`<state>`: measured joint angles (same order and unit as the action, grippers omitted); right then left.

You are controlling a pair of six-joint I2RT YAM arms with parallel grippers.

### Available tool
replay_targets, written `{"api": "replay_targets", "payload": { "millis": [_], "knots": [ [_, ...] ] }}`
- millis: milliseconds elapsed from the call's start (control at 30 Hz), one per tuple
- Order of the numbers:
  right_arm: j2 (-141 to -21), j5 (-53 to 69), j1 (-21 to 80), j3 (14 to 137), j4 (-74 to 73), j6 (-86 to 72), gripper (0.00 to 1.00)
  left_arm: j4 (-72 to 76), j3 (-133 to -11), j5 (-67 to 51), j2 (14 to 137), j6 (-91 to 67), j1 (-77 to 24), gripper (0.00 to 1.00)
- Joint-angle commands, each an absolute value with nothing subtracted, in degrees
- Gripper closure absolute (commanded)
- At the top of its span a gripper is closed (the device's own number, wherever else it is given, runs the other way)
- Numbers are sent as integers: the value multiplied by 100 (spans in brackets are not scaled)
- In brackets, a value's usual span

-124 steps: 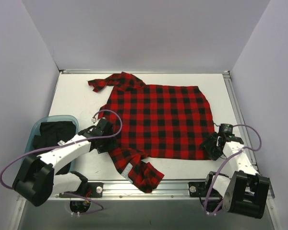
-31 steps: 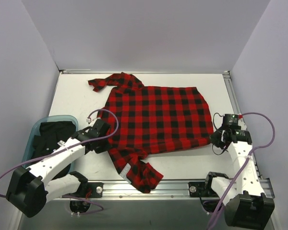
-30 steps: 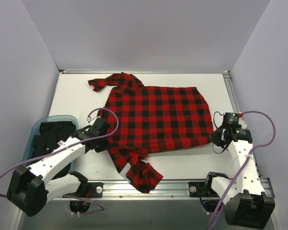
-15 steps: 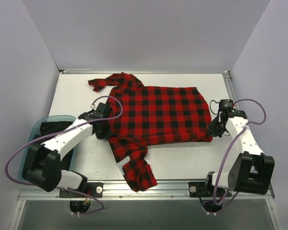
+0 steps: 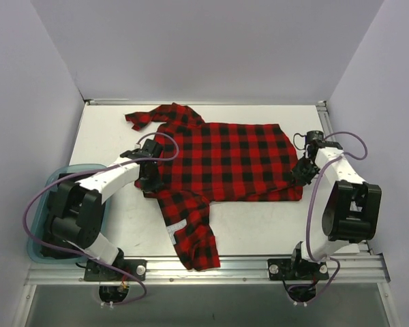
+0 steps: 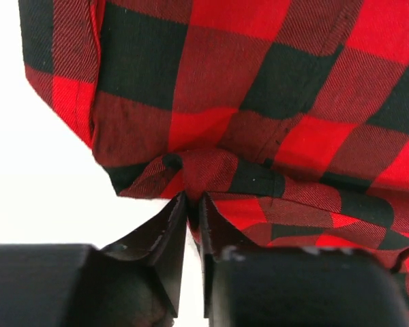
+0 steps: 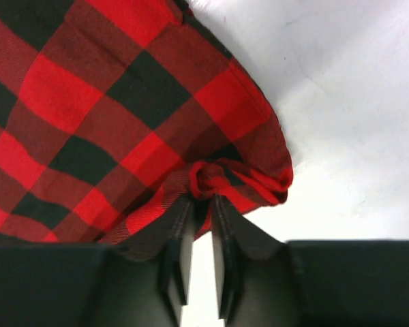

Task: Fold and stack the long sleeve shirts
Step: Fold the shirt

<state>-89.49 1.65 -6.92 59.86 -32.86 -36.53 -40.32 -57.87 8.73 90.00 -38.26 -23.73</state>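
The flannel shirt [image 5: 225,160] lies spread on the white bench [image 5: 109,136], filling the middle of the overhead view, its red and black checks running from centre left to centre right. Its near edge is doubled over into a straight fold across the middle of the frame. One sleeve [image 5: 194,231] trails from the lower left of the body toward the bottom centre and ends near the bench's front rail. The other sleeve [image 5: 140,119] lies crumpled at the upper left, beside the collar. The left claw [image 5: 152,180] sits at the shirt's left edge, at the left end of the fold. In the left wrist view its fingers [image 6: 174,218] stand narrow, only a thin slit between them, nipping a small pucker of cloth at their tips, with bare bench showing at the left of that frame. The right claw [image 5: 301,170] is at the shirt's right edge, at the other end of the fold. In the right wrist view its fingers [image 7: 225,218] are likewise narrow, with a bunched knot of red cloth caught between the tips and bare bench filling the upper right. A teal bin [image 5: 82,167] stands at the lower left of the overhead view, mostly hidden behind the left arm.
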Motion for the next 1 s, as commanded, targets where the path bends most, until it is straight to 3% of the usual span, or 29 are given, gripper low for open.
{"api": "replay_targets", "payload": {
  "millis": [0, 100, 133, 167, 233, 267, 367, 433, 467, 633, 800, 967],
  "knots": [
    [-9210, -167, -668, 6301, -3384, -3551, 80, -3806, -6091, 896, 9149, -3735, -2277, 74],
    [-9369, -272, -677, 6468, -3384, -3498, 71, -3735, -6117, 896, 9158, -3727, -2224, 71],
    [-9387, -342, -694, 6495, -3384, -3481, 60, -3727, -6152, 888, 9158, -3709, -2198, 68],
    [-9395, -456, -694, 6521, -3392, -3463, 59, -3718, -6161, 896, 9150, -3700, -2189, 64],
    [-9387, -536, -721, 6565, -3393, -3437, 54, -3709, -6196, 862, 9123, -3683, -2162, 52],
    [-9343, -554, -712, 6565, -3393, -3384, 49, -3709, -6240, 853, 9097, -3674, -2136, 40],
    [-8941, -536, -572, 6539, -3393, -3157, 43, -3700, -6336, 791, 8817, -3604, -2127, 18],
    [-8685, -501, -397, 6443, -3384, -2981, 36, -3700, -6389, 721, 8641, -3516, -2127, 11],
    [-8405, -466, -169, 6390, -3358, -2797, 33, -3700, -6416, 729, 8422, -3481, -2127, 3],
    [-7481, -160, 1105, 5916, -3208, -2172, 19, -3709, -6258, 1045, 7648, -3042, -2118, 3],
    [-7022, 325, 3350, 5502, -3164, -1425, 19, -3648, -5601, 1564, 6751, -2445, -2109, 3],
    [-7224, 1262, 4604, 5291, -3234, -1046, 21, -3420, -4757, 1652, 5935, -2276, -2101, 3]
  ]
}}
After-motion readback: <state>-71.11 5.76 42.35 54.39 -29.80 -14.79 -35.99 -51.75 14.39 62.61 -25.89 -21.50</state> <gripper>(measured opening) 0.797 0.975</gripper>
